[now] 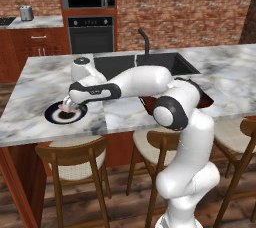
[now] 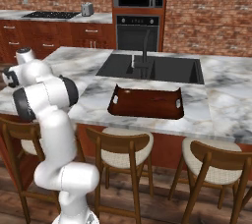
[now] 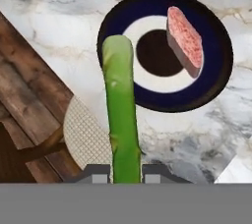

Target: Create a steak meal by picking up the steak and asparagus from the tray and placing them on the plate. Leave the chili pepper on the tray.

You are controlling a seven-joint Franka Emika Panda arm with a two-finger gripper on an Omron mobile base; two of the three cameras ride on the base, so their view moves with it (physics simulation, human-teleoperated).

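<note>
Now tool (image 3: 126, 171) grips asparagus (image 3: 120, 115) — over plate (image 3: 216, 78) rim.

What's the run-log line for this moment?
gripper: shut on asparagus | steak: on plate | asparagus: above plate, unplaced | tray: by sink

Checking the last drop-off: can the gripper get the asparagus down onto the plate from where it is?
Probably yes. The gripper, shut on the asparagus, hangs over the plate; the steak fills one side, the near rim is bare.

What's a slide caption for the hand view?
Fingers shut on the asparagus, held over the plate where the steak already lies.
</note>
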